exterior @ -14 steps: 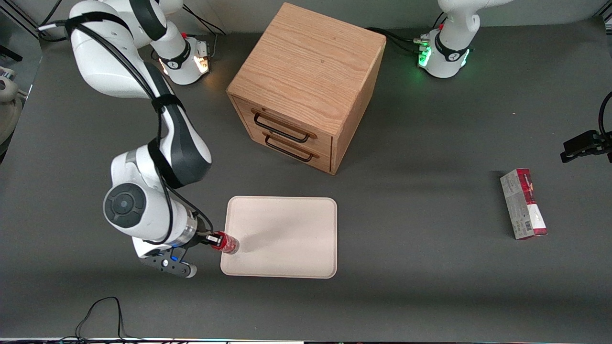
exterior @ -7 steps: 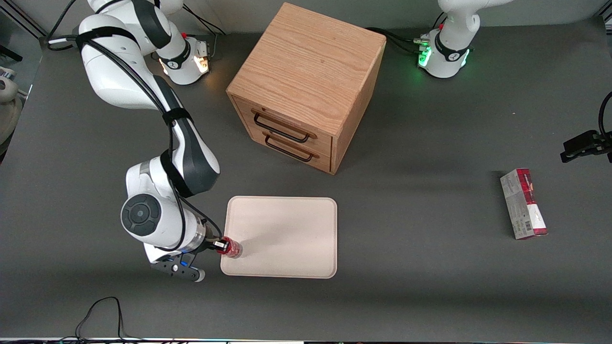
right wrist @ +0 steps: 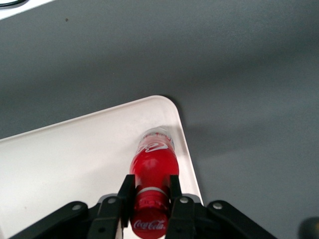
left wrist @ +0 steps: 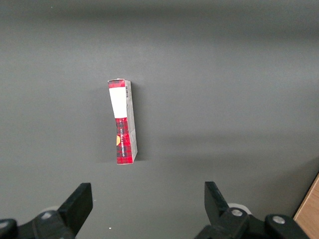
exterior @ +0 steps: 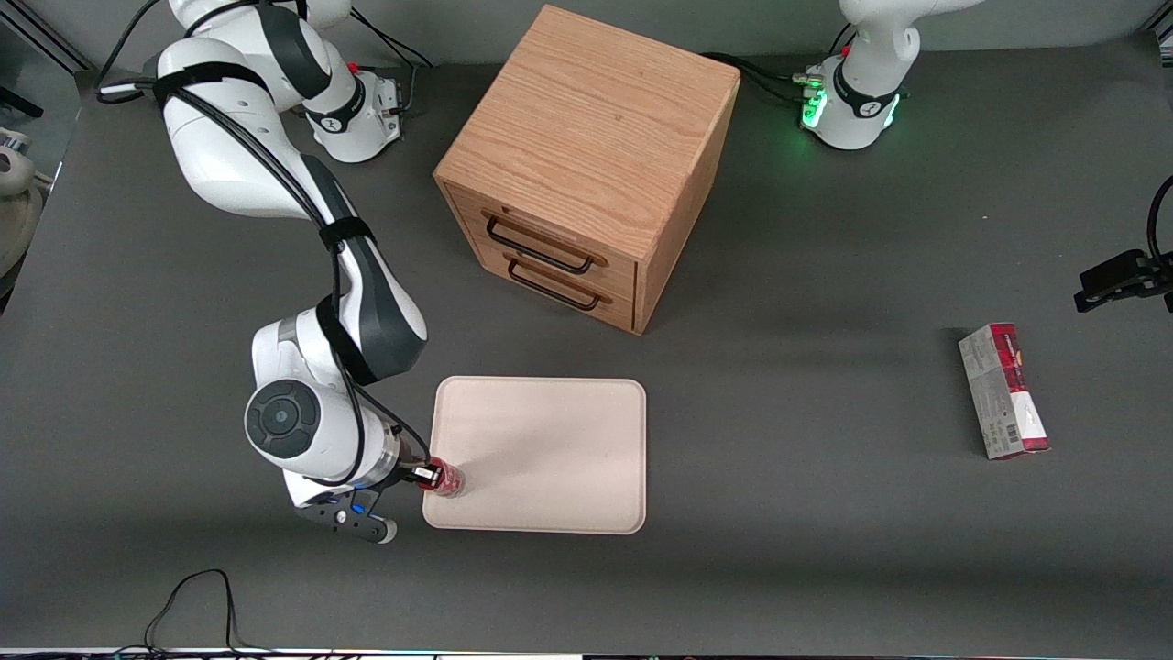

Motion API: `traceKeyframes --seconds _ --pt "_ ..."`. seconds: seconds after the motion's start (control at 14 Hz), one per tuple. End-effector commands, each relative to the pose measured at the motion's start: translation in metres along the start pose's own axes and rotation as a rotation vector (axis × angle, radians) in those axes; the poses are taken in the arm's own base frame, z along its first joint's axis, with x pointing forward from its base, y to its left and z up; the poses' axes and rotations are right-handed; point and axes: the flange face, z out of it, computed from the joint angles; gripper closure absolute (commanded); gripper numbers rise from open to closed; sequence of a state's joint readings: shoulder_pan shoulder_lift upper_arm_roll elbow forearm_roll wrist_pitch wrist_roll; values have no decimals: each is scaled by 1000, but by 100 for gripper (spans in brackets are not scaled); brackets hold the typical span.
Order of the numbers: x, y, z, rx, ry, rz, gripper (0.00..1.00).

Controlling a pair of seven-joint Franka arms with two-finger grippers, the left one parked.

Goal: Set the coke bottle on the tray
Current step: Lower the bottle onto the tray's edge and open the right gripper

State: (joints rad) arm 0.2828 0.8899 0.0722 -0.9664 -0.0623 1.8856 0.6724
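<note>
- Presently the small slim red coke bottle with white script and a silvery base (right wrist: 153, 172) is being held by its red-capped neck between the two black fingers (right wrist: 124, 195) of the right arm's gripper (exterior: 423, 473), which are clamped on it.
- The bottle (exterior: 443, 478) is being carried upright or nearly so over the corner of the large flat cream-beige tray with rounded corners (exterior: 550, 449) nearest the working arm's end of the table and the front camera; whether its base is touching the tray floor cannot be told.
- Step judged in hand: the set-down. Next move, as a judgement: the base is to be seated flat, the fingers parted, the gripper lifted straight up.
- The bottle is being kept just beside the low rim (right wrist: 185, 149); a tip outward there would put it on the dark grey table (exterior: 779, 568).
- Bare tray is lying open toward its middle, should a shift inward be wanted.
- The oak two-drawer cabinet (exterior: 586, 165) and the red-and-grey carton (exterior: 1003, 391) are standing well apart from the work.
</note>
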Motion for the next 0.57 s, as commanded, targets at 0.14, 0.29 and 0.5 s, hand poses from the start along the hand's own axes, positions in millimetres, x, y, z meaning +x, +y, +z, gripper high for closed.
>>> traceKeyframes --seconds 0.14,0.29,0.5 --pt "0 -14 -4 -2 66 46 0" --pt "0 -14 -4 -1 68 46 0" --pt "1 -13 -7 -1 68 46 0"
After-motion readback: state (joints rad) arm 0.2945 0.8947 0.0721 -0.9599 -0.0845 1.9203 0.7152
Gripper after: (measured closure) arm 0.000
